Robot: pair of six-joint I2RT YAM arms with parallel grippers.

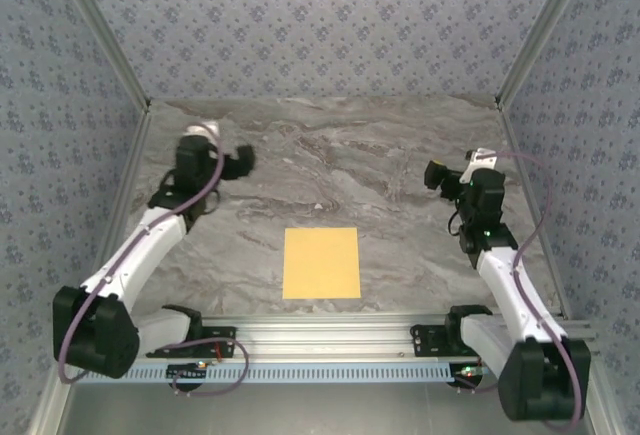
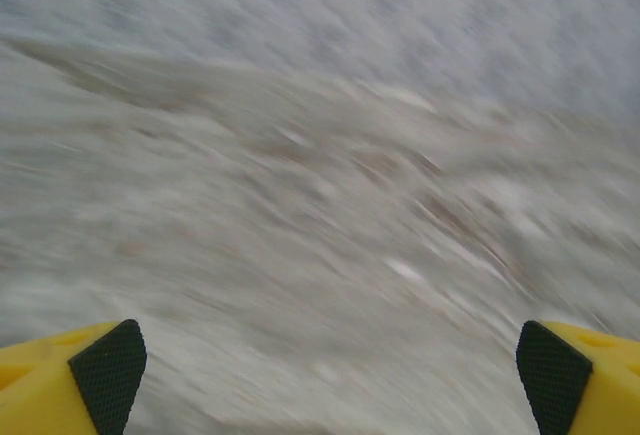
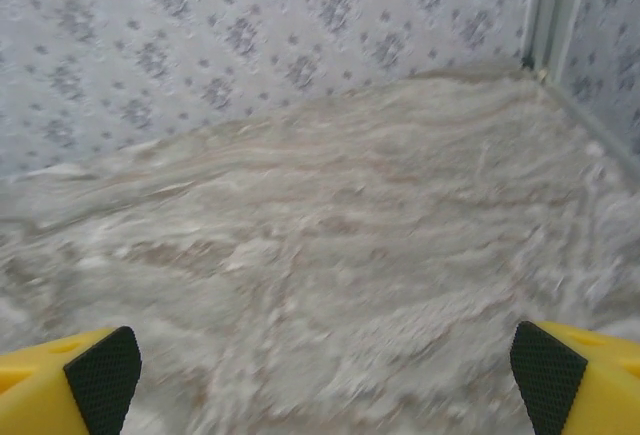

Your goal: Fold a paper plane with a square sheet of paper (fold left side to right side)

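Square sheet of paper (image 1: 321,263) flat, lower centre on table (image 1: 330,155), between both arms for reach. Left pincer (image 1: 238,161), right pincer (image 1: 437,175) spread apart, well clear, probably ready for edges.

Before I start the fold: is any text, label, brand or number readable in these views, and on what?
None can be read.
The square sheet of paper is plain and unmarked.
The wallpaper has only a repeated floral motif, no letters.
The metal rail shows no legible marking.

Grey marbled surface (image 1: 400,165)
A flat square sheet of paper (image 1: 321,263) lies on it, lower centre of the top view.
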